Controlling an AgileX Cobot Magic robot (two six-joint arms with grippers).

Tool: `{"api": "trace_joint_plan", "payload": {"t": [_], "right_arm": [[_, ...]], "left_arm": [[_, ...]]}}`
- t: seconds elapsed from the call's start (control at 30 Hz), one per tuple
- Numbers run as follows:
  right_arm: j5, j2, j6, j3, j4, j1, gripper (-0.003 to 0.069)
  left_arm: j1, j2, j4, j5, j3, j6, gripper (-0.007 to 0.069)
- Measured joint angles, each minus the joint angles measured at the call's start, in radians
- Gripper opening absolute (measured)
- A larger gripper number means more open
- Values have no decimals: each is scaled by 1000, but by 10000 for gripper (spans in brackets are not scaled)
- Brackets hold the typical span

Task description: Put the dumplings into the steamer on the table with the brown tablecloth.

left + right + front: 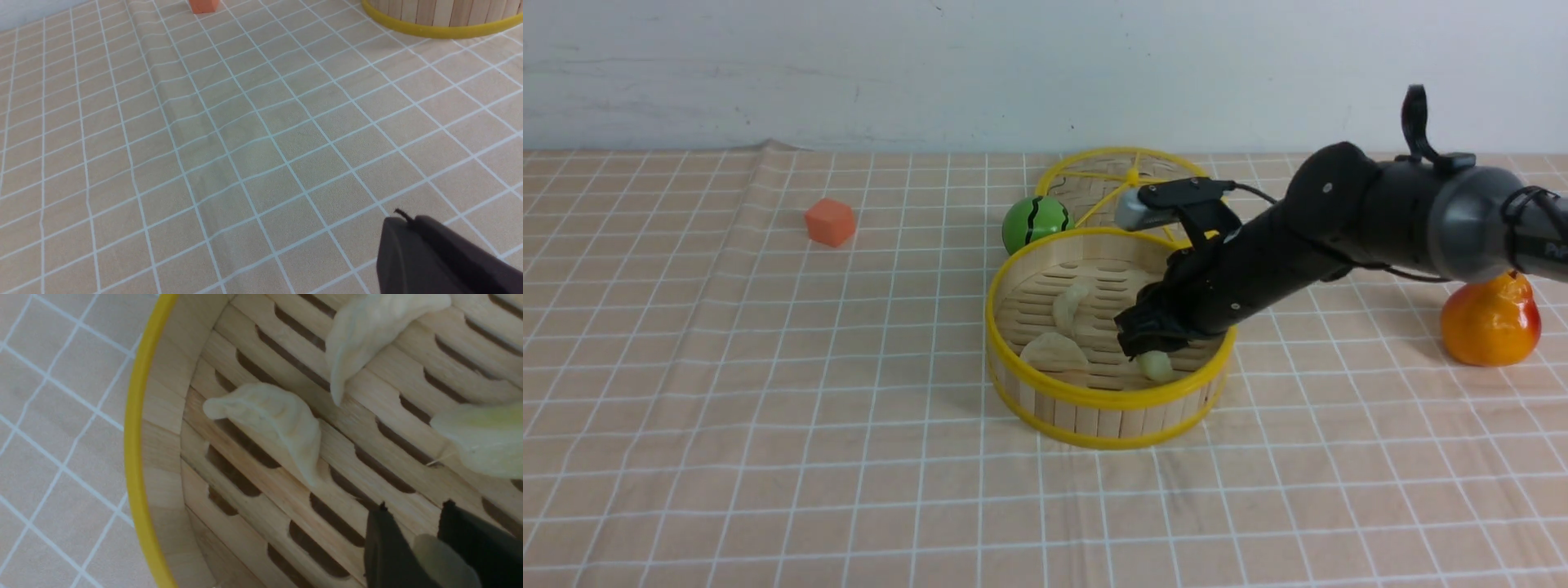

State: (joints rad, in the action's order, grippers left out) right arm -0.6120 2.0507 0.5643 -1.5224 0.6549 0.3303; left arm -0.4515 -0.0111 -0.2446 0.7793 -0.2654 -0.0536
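Observation:
The bamboo steamer (1013,367) stands mid-table on the brown grid tablecloth (768,408). My right gripper (1150,343) reaches down inside it and is partly open around a pale dumpling (1156,365) on the slatted floor. In the right wrist view the gripper (414,516) straddles that dumpling (441,561), and three more dumplings lie on the slats (278,420) (367,326) (482,441) inside the yellow rim (132,457). Two of them show in the front view (1072,306) (1054,351). My left gripper (402,218) is shut and empty above bare cloth, outside the front view.
The woven yellow-spoked lid (1123,184) lies behind the steamer, with a green ball (1036,223) at its left. An orange cube (831,221) sits far left. An orange-yellow fruit (1490,322) stands at right under my right arm. The steamer's base (441,30) shows in the left wrist view.

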Motion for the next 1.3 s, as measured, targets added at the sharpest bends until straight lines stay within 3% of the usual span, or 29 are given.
{"api": "trace_joint_plan", "payload": {"t": [0.03,0.13,0.17,0.2,0.37,0.53,0.7,0.77,0.87,0.93,1.07,1.2,1.3], "right_arm": [[-1,0,1,-1,4,0,216],[-55,-33,1,-29,14,-3,364],[-61,-37,1,-29,14,-3,364],[-106,-78,1,-66,13,-14,426],[-264,-270,-53,-228,-18,-81,477],[-427,-492,-129,-349,-104,-182,416],[-544,-672,-163,-311,-285,-274,270],[-552,-759,-222,-215,-379,-320,169],[-489,-833,-268,-98,-433,-341,90],[-331,-913,-269,66,-449,-347,13],[-67,-1038,-193,305,-418,-347,-20],[333,-1252,49,667,-385,-295,-20],[595,-1405,156,917,-372,-241,-20]], "left_arm": [[0,0,0,0,0,0,11],[0,0,0,0,0,0,11],[0,0,0,0,0,0,11],[0,0,0,0,0,0,13],[0,0,0,0,0,0,18],[0,0,4,28,0,0,21],[0,0,12,40,0,1,27],[0,0,12,42,0,1,30],[0,0,12,42,0,2,34],[0,0,12,42,0,3,37],[0,0,12,44,0,3,37],[0,0,12,45,0,4,37],[0,0,12,45,0,4,37]]}}
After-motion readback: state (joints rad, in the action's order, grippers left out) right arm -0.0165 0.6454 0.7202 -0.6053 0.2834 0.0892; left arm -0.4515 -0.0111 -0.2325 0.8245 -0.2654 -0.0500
